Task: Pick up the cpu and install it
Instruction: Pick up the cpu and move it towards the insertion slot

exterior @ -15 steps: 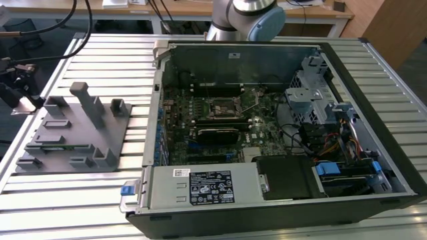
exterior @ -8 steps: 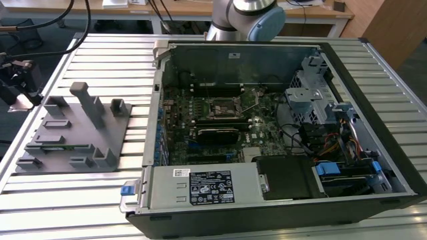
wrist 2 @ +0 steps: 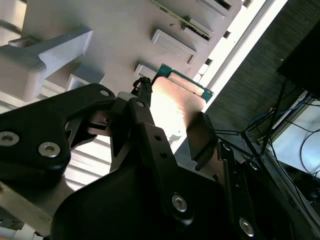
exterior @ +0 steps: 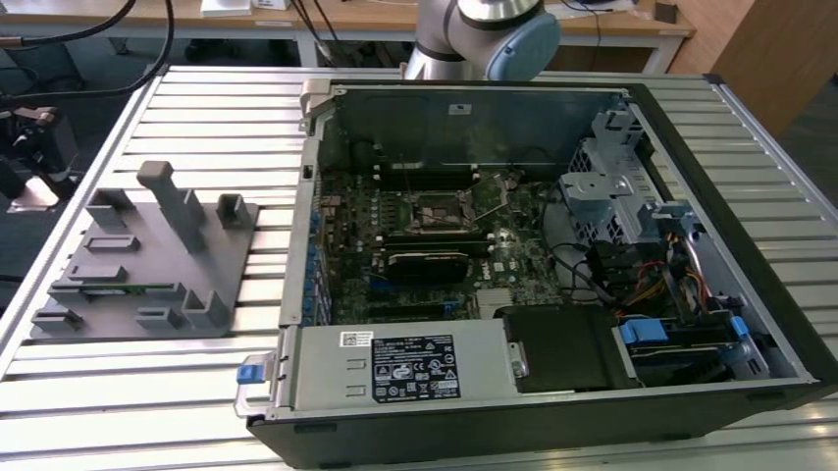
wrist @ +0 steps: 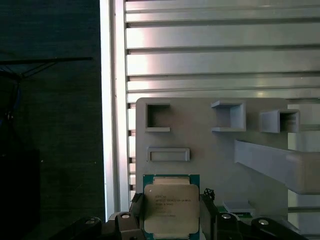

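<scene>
The cpu (wrist: 171, 207) is a flat square chip with a silvery top and a green rim. My gripper (wrist: 171, 216) is shut on it, one black finger (wrist: 137, 216) on each side. In the second wrist view the cpu (wrist 2: 177, 105) sits between the fingers (wrist 2: 145, 117) of the gripper (wrist 2: 175, 125), in the air beside the grey holder block (wrist 2: 115, 30). It no longer touches the block. The motherboard socket (exterior: 437, 211) lies inside the open computer case (exterior: 550, 392), its metal frame around a dark square.
The grey holder block (exterior: 144, 265) with upright posts stands on the slatted metal table (exterior: 196, 128), to the exterior view's left of the case. The arm's base (exterior: 485, 34) rises behind the case. Cables and drive cages crowd the case on the exterior view's right.
</scene>
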Motion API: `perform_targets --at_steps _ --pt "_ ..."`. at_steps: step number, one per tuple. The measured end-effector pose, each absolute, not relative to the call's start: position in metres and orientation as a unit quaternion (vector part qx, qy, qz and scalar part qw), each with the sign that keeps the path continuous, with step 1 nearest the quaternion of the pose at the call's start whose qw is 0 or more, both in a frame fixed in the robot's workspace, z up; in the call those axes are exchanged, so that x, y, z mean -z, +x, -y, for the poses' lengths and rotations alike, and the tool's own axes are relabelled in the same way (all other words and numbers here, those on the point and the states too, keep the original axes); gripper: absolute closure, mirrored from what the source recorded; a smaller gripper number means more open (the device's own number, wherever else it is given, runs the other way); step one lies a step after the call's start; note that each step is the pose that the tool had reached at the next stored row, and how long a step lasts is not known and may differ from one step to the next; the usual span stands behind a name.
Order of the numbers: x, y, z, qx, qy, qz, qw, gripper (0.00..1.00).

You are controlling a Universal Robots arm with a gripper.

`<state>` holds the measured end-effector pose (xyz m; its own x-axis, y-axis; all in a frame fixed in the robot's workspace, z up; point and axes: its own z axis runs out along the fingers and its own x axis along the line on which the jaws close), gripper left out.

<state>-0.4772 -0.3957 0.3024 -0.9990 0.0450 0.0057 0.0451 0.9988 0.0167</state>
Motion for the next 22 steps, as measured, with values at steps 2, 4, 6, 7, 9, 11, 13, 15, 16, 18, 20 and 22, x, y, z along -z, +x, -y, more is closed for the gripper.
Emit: perform_targets --at_steps 2,4,6,7,9,11,13,15,16,18,20,22 --pt "-0.305 -0.477 0.396 0.008 -0.023 1.0 0.003 0.47" --pt "-0.308 -0.477 0.396 0.008 -0.022 1.0 0.003 0.47" --pt "-0.31 -0.477 0.396 0.008 -0.023 1.0 0.003 0.47" --pt "-0.312 -0.477 0.396 0.008 -0.023 1.0 0.003 0.47" --pt "-0.314 -0.477 0.395 0.008 -0.023 1.0 0.003 0.47" --pt "-0.316 -0.477 0.395 0.008 -0.023 1.0 0.003 0.47" --pt "-0.318 -0.477 0.395 0.008 -0.023 1.0 0.003 0.47" --pt "-0.32 -0.477 0.395 0.008 -0.023 1.0 0.003 0.47" --pt "-0.321 -0.477 0.395 0.008 -0.023 1.0 0.003 0.47" --pt "-0.323 -0.477 0.395 0.008 -0.023 1.0 0.003 0.47" --pt "-0.324 -0.477 0.395 0.008 -0.023 1.0 0.003 0.47" --pt "-0.326 -0.477 0.395 0.008 -0.023 1.0 0.003 0.47"
